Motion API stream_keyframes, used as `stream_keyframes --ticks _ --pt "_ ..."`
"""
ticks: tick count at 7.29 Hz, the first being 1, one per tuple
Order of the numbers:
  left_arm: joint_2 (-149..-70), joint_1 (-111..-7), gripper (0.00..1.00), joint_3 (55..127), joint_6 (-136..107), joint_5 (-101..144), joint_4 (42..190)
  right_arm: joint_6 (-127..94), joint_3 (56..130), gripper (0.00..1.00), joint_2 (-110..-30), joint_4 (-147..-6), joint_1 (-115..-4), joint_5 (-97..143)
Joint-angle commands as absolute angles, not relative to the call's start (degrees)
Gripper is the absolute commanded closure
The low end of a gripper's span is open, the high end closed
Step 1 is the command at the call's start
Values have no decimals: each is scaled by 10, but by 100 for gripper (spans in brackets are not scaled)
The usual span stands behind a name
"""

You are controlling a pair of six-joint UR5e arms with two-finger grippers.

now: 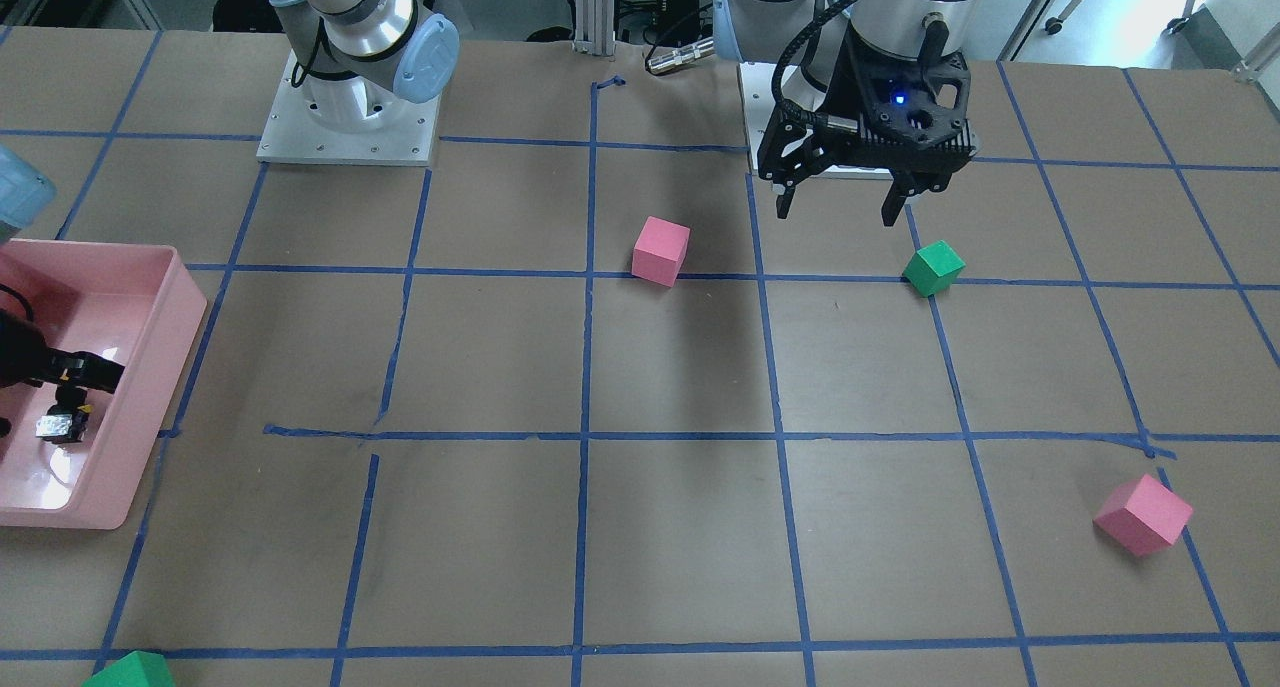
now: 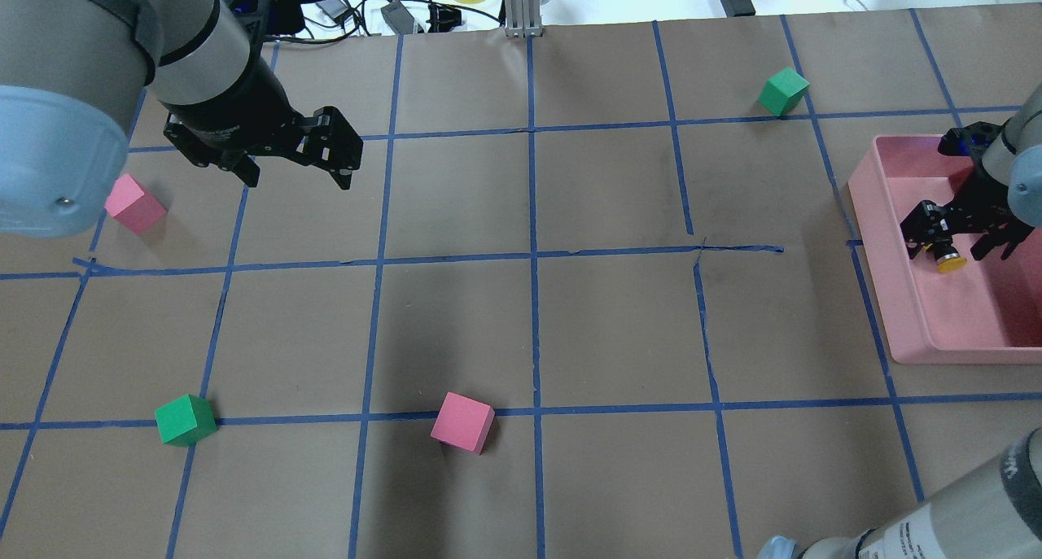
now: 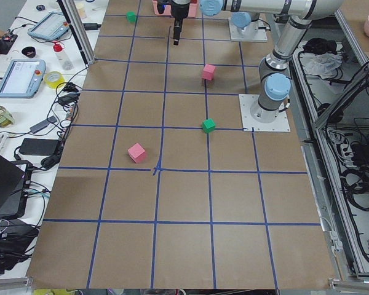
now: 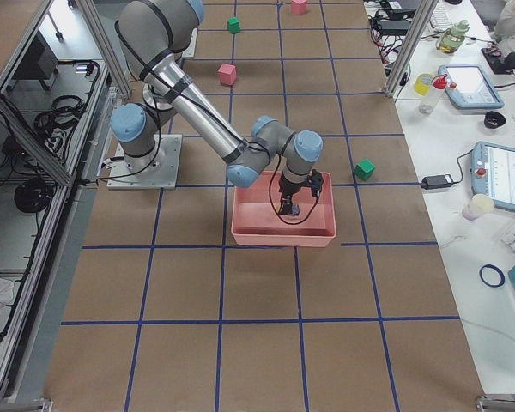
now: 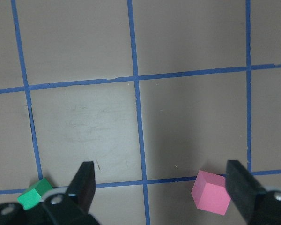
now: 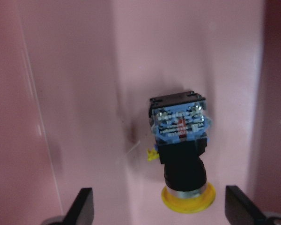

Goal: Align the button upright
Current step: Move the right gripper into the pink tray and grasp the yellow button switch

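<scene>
We're approaching the grasp: our right gripper (image 2: 952, 246), jaws wide and empty, straddles the button (image 6: 180, 136) lying in the pink tray (image 2: 969, 319) (left gripper (image 2: 297, 176) also open, empty); next, pinch its collar.

Overhead and front views facing across the table (image 2: 610, 339), side views lengthwise, wrist cameras close (downward).
</scene>
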State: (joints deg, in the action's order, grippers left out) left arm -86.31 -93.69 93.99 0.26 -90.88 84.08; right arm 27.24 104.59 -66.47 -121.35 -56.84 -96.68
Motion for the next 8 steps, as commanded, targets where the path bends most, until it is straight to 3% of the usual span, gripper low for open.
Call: stream_keyframes --ticks 1,2,3,4,5,8 --pt "-863 -937 0 940 3 -909 838 272 1047 1 -652 -1233 -563 -975" --pt "-863 -937 0 940 3 -909 840 272 1047 2 -650 -1233 -561 -974" --pt "-862 -937 0 940 3 -909 841 272 1047 36 -650 -1233 -561 -974" --pt "-864 -937 0 940 3 -908 838 272 1047 83 -650 -1231 -561 -973" --pt "-864 -937 0 940 3 -909 838 272 1047 100 -650 -1230 -561 -970" --pt "-864 -937 0 940 3 -908 838 272 1036 100 -656 -1227 -561 -975"
